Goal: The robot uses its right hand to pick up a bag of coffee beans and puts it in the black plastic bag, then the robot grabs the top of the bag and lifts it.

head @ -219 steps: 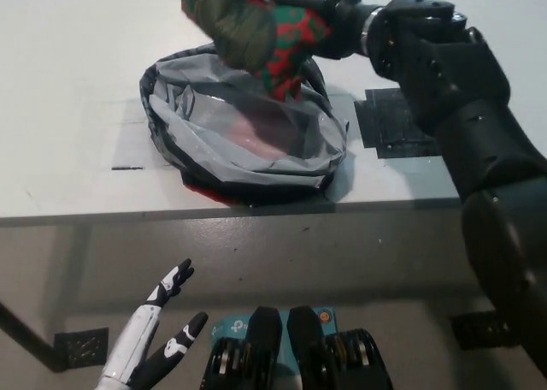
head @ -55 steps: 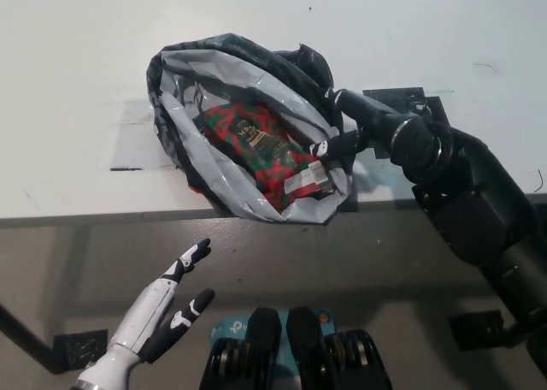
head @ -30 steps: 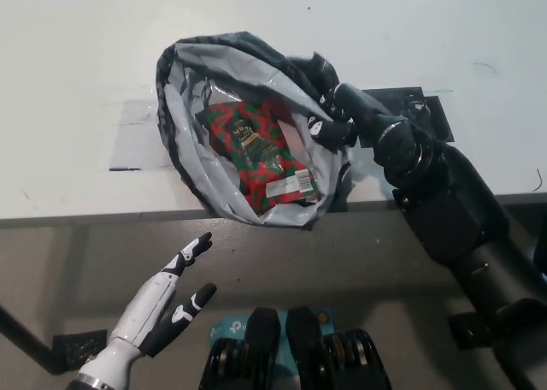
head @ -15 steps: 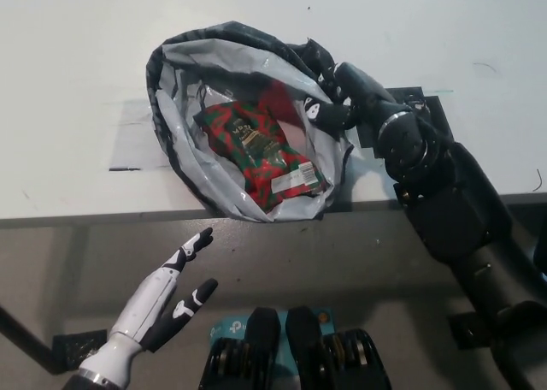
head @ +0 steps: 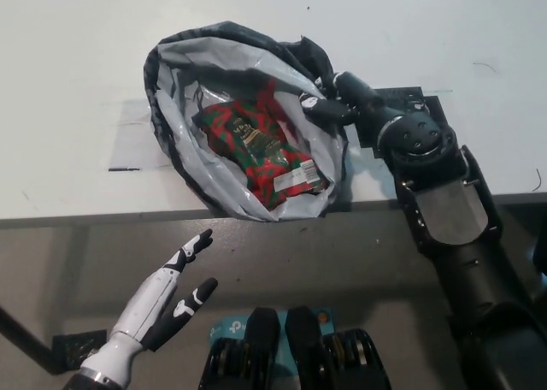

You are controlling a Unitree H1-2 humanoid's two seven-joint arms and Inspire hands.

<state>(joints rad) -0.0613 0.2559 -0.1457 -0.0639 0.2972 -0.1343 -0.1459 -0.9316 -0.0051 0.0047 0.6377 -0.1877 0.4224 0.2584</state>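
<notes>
Head view shows a white counter [head: 77, 73] carrying an open black plastic bag with a grey lining [head: 192, 155]. Just left of the black right hand [head: 335, 106], the red-and-green coffee bean bag [head: 261, 150] lies inside. That hand's fingers are clamped on the bag's right rim. Below the counter edge, the white left hand [head: 162, 303] rests, fingers spread.

Right hand [head: 342, 99] reaches forward; left hand [head: 162, 300] rests low, fingers [head: 195, 243] spread.

Bare table [head: 77, 73] all round plastic bag [head: 184, 163]; mouth open; coffee bag [head: 261, 150] fills floor.
</notes>
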